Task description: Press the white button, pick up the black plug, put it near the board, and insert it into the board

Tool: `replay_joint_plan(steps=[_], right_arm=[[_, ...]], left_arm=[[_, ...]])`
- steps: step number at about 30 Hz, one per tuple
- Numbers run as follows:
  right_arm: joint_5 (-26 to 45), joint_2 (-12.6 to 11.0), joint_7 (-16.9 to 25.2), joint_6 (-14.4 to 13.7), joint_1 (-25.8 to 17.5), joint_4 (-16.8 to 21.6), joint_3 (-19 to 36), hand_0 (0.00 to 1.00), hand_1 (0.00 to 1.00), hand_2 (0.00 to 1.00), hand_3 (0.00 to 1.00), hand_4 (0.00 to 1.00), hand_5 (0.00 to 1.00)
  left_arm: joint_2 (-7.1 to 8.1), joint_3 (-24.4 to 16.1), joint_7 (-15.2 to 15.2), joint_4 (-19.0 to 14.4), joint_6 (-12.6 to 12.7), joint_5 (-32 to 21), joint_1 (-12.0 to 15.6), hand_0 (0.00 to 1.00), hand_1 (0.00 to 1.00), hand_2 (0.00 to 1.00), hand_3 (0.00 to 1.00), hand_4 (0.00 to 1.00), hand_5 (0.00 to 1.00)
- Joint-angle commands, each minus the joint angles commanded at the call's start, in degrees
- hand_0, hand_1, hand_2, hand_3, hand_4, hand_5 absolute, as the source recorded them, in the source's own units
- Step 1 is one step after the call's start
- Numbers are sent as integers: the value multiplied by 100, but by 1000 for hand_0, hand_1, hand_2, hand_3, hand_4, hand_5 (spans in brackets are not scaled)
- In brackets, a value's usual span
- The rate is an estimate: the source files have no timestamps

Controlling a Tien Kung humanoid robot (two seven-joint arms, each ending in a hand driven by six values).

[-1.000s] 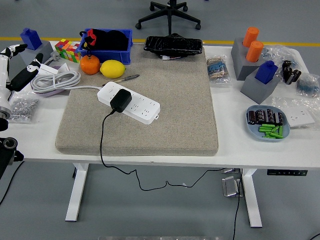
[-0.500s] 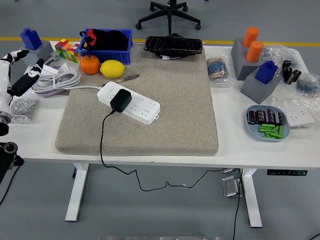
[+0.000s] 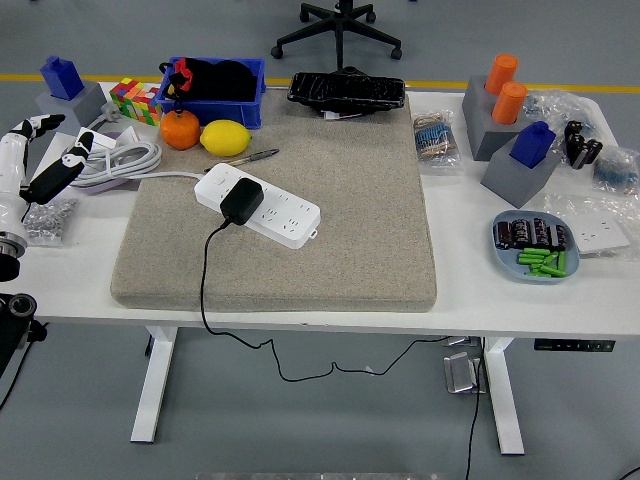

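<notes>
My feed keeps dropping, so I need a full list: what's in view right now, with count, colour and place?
power strip: 1, white, on the mat's left half
plug: 1, black, in the power strip
mat: 1, beige, table centre
lemon: 1, yellow, on the mat's far left part
orange: 1, left of the lemon
bin: 1, blue, far left
pen: 1, dark, mat's far edge
coiled cable: 1, white, left of the mat
puzzle cube: 1, multicoloured, far left
plate: 1, blue, right
tray: 1, black, far centre
cylinders: 2, orange, far right
left hand: 1, black and white, left edge, fingers spread
</notes>
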Motion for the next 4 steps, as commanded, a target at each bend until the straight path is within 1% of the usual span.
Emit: replay_joint_plan(steps=[3, 4], right_arm=[[-24, 13, 1, -1, -1, -10, 50, 621, 552, 553, 590, 668, 373], [-26, 23, 1, 1, -9, -11, 58, 621, 552, 553, 590, 668, 373]], left_arm=[[-2, 43, -232, 5, 93, -89, 32, 947, 900, 836, 783, 760, 622], [-1, 60, -266, 5, 109, -101, 30, 947, 900, 836, 783, 760, 622]])
